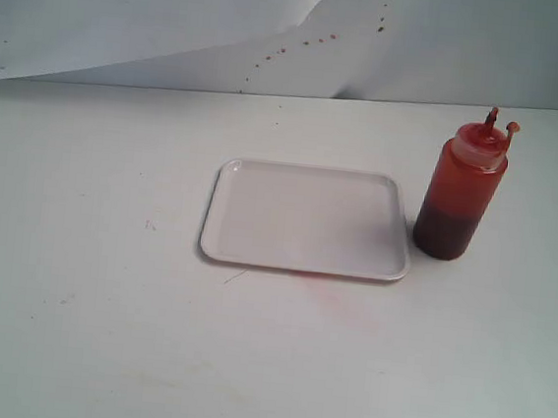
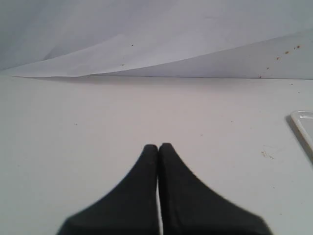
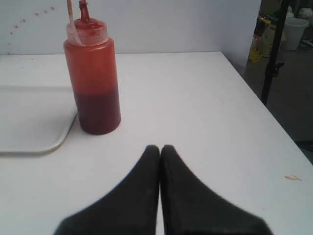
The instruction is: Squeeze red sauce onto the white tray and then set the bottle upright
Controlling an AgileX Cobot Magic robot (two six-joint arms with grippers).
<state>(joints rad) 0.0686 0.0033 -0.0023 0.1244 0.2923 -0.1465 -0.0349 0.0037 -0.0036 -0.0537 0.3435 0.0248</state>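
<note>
The bottle [image 1: 462,187] stands upright on the table just right of the white tray [image 1: 306,219], its nozzle up and the small tip cover hanging beside it. Dark red sauce [image 1: 445,235] fills its lower part. The tray's surface looks bare white. In the right wrist view the bottle [image 3: 93,78] stands ahead of my right gripper [image 3: 160,148], apart from it, with the tray's corner [image 3: 44,142] beside it. My right gripper is shut and holds nothing. My left gripper [image 2: 158,146] is shut and empty over bare table, with the tray's edge [image 2: 302,123] off to one side. Neither arm shows in the exterior view.
A faint pink smear [image 1: 335,298] marks the table in front of the tray. White paper with red specks [image 1: 305,46] covers the back wall. In the right wrist view the table's edge [image 3: 259,103] drops off to a floor with a dark stand [image 3: 274,49].
</note>
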